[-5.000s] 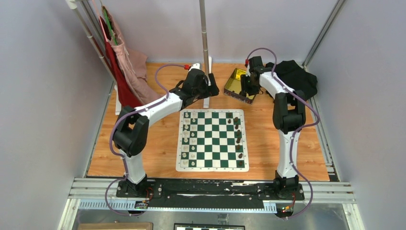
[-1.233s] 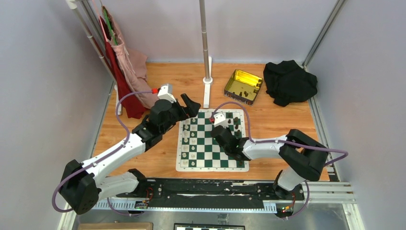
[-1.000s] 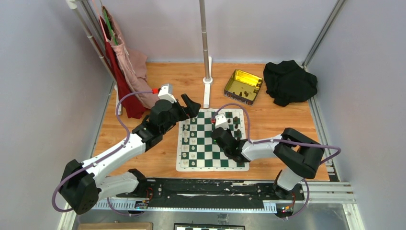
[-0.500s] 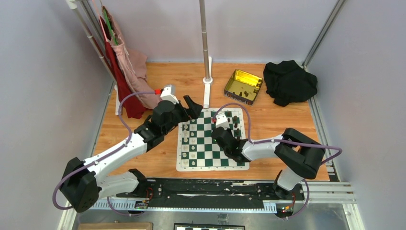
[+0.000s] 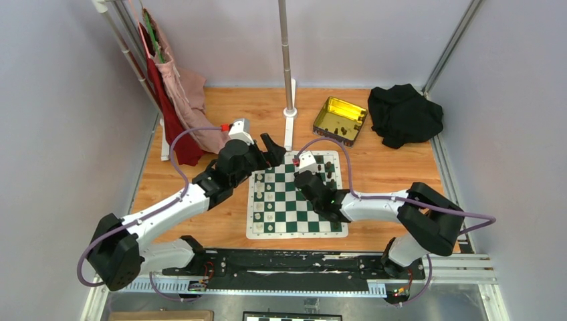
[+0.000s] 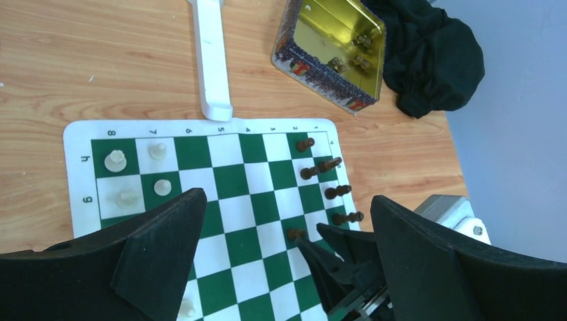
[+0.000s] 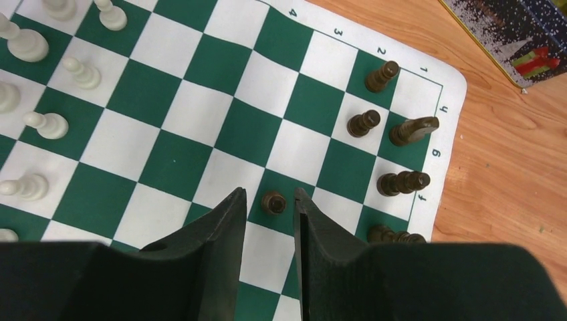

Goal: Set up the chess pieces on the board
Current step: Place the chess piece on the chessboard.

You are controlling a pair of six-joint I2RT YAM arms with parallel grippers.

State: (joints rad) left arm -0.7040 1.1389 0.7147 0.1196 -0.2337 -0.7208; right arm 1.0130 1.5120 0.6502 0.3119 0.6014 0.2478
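Note:
The green-and-white board (image 5: 296, 234) lies mid-table. Several dark brown chess pieces (image 7: 394, 182) stand along its right files. One dark pawn (image 7: 273, 201) stands upright on a green square a little further in. My right gripper (image 7: 269, 190) is open, its fingertips on either side of that pawn with a small gap on each side. The same pawn (image 6: 295, 234) and the right fingers (image 6: 315, 264) show in the left wrist view. My left gripper (image 6: 286, 197) hangs wide open and empty above the board's (image 6: 231, 180) far-left part (image 5: 273, 152).
Cream-white pieces (image 5: 262, 190) fill the left files. A gold tin (image 5: 340, 119) with several dark pieces inside sits behind the board, a black cloth (image 5: 404, 112) to its right. A pole (image 5: 288, 73) on a white base (image 6: 212, 60) stands at the board's far edge. Red and pink cloths (image 5: 174, 93) hang far left.
My right gripper has opened and let go of the dark pawn, which now stands on the board. The left gripper has drifted slightly right towards the board's far edge, still open.

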